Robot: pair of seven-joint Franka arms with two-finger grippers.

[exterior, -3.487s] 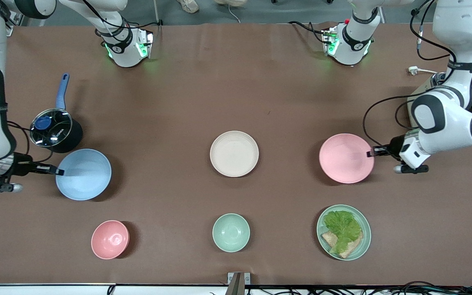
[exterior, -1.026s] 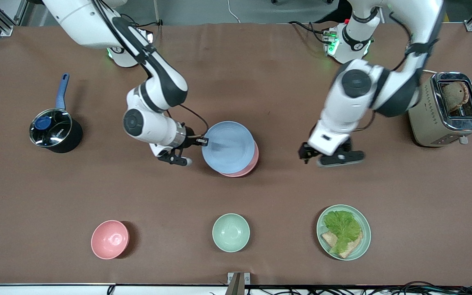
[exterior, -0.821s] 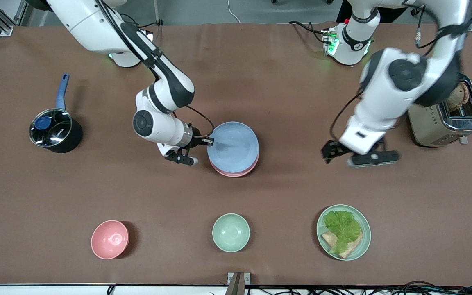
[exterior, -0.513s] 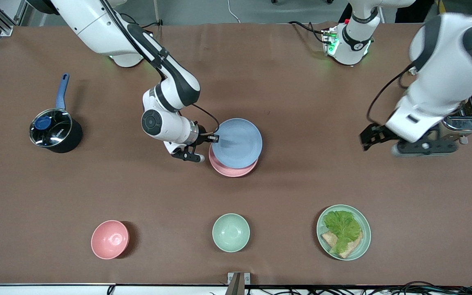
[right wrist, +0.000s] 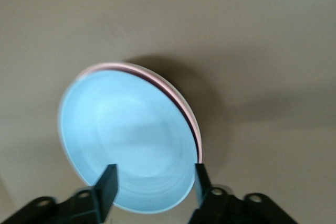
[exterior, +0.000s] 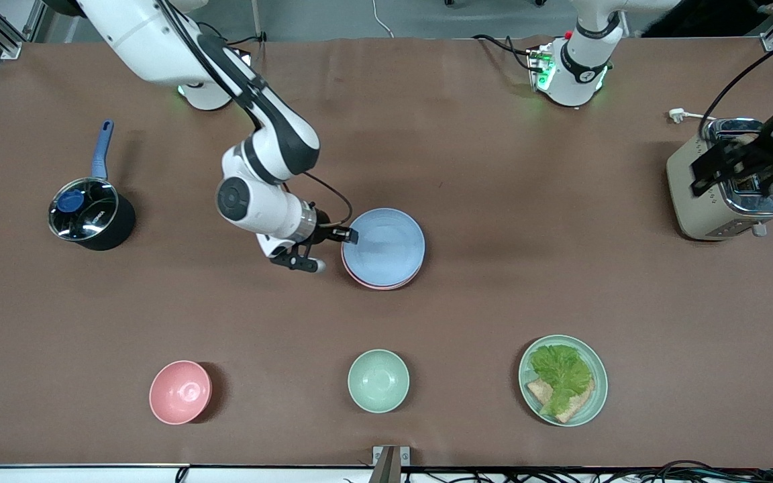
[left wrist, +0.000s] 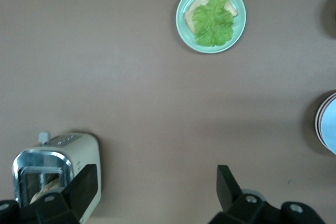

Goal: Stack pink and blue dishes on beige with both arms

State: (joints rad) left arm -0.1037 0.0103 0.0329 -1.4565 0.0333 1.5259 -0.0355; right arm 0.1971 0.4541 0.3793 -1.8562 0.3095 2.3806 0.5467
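Note:
The light blue plate (exterior: 384,245) lies on the pink plate (exterior: 374,285) at the table's middle; only a thin pink rim (right wrist: 181,109) shows under it. The beige plate is hidden beneath them. My right gripper (exterior: 348,235) sits at the blue plate's rim on the side toward the right arm's end. It is open, its fingers (right wrist: 107,181) wide apart with the rim of the blue plate (right wrist: 126,140) between them, not clamped. My left gripper (exterior: 729,168) hangs open and empty over the toaster (exterior: 722,194), fingers (left wrist: 86,181) spread.
A lidded black pot (exterior: 90,213) stands at the right arm's end. Nearer the front camera sit a small pink bowl (exterior: 180,392), a mint bowl (exterior: 378,380) and a green plate with lettuce (exterior: 563,380). The toaster (left wrist: 52,166) and lettuce plate (left wrist: 211,18) show under the left wrist.
The blue plate has come down level onto the pink plate and my right gripper has let go of it. My left arm has risen high over the toaster.

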